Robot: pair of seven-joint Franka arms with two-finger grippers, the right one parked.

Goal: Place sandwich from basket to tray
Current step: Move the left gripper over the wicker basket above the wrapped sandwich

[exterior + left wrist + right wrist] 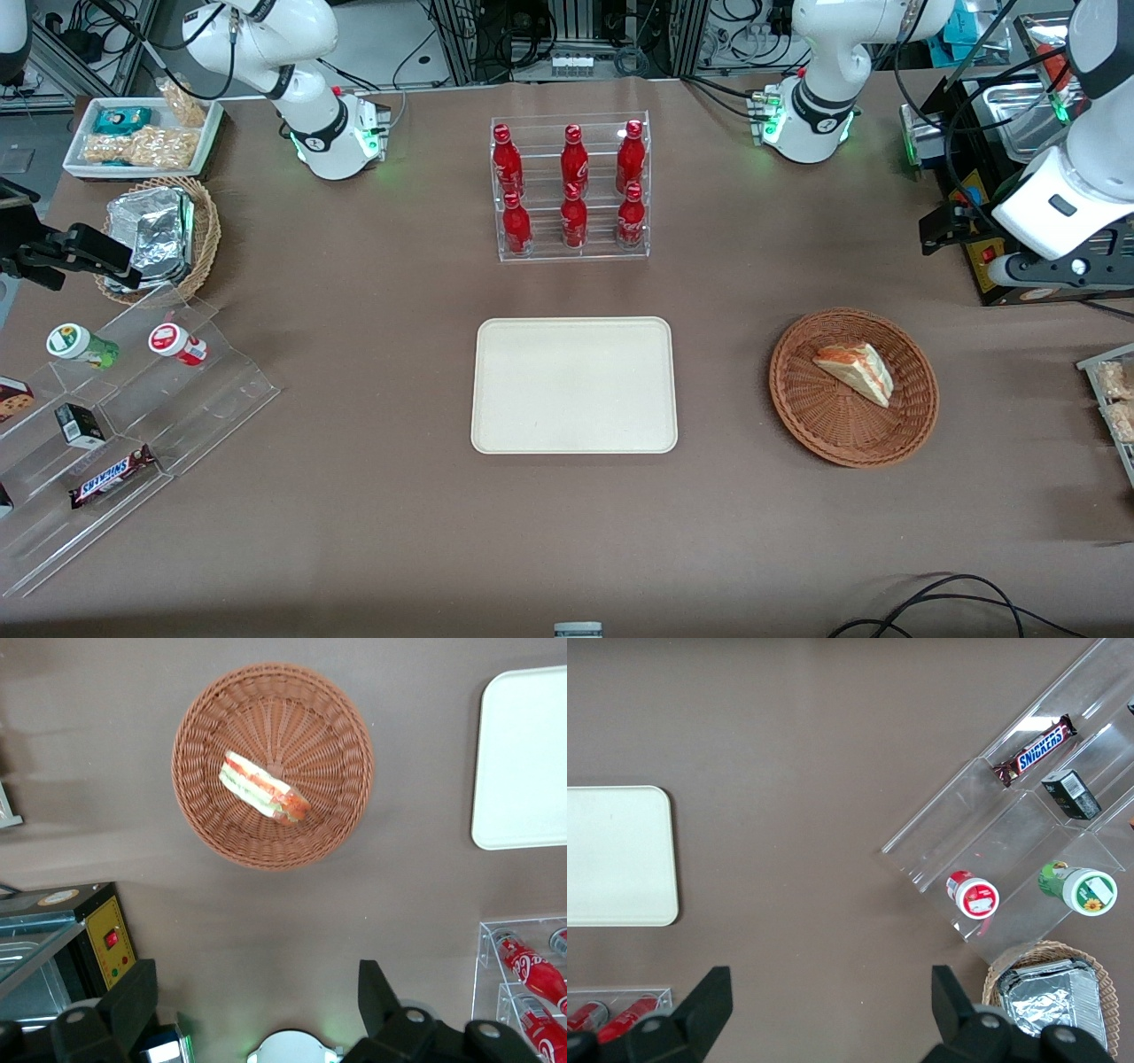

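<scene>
One sandwich (856,370), one basket (824,428), one tray (573,416), six red bottles (573,183), one open hand (257,1005)

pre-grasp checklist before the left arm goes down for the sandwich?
1. Sandwich in the reddish-brown wicker basket: ok, lying on its side, alone in it.
2. Pincer open and empty: ok, fingers spread wide.
3. Pincer over the sandwich: not ok, it sits high and off the basket, nearer the black box.
4. Cream tray free to receive: ok, nothing on it.
5. Path from basket to tray: ok, bare tablecloth; bottle rack stands farther from the front camera.
</scene>
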